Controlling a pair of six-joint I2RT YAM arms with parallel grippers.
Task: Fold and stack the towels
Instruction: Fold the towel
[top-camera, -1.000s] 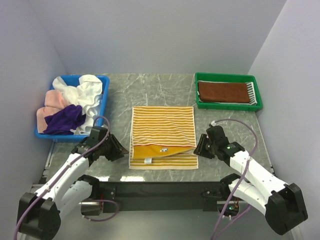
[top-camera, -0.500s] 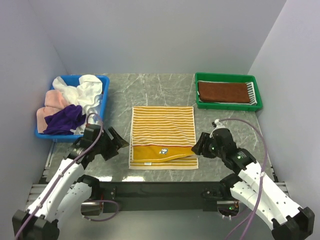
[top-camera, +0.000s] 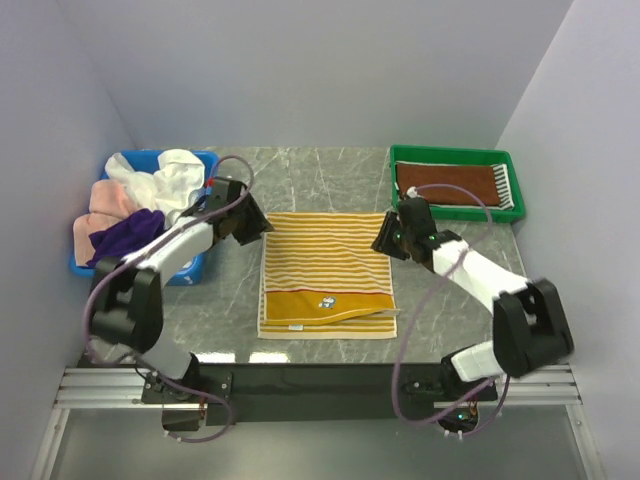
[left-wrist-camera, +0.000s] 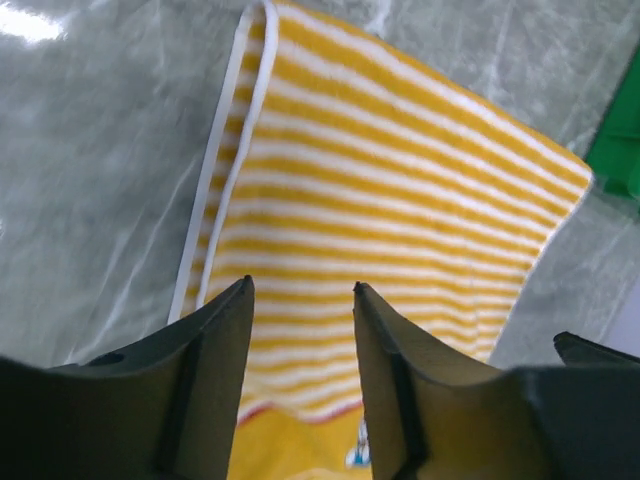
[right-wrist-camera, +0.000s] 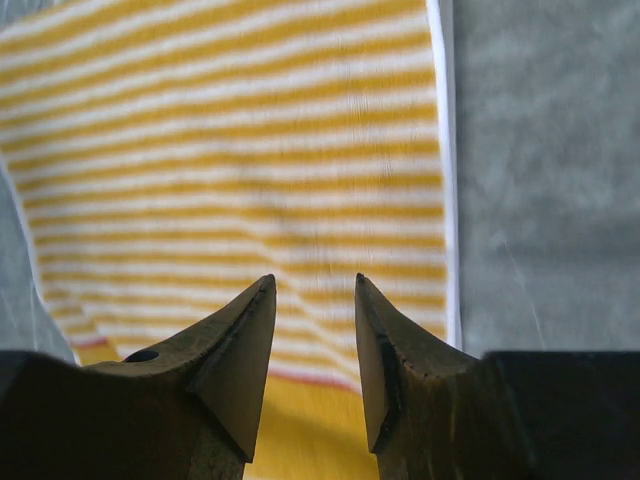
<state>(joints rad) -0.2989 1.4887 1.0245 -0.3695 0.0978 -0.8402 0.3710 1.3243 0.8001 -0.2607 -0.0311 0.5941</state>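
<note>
The striped towel (top-camera: 325, 262) is spread flat on the table (top-camera: 320, 180), between the two bins. Its far half is seen folded over toward the near edge, with the plain yellow band and its small label uppermost. The step in hand is judged to be the folding of this towel, with the far edge next to be dealt with.

The left gripper (left-wrist-camera: 300, 287) is held at the far left corner and the right gripper (right-wrist-camera: 315, 282) at the far right corner. In both wrist views the jaws are parted and nothing is caught between them; the stripes are seen through the gap. The fingertips do not touch the cloth, as the tips are held above it.

The next move is thought to call for both grippers to be lowered onto their corners and closed on the cloth at the white hem. The corners would then be drawn together toward the near edge so that the fold is kept square.

A brown towel (top-camera: 455, 172) is laid folded in the green bin (top-camera: 450, 150), where the stack is judged to be built. Loose towels (top-camera: 150, 200) lie heaped in the blue bin (top-camera: 135, 154), so much of the task is reckoned undone
</note>
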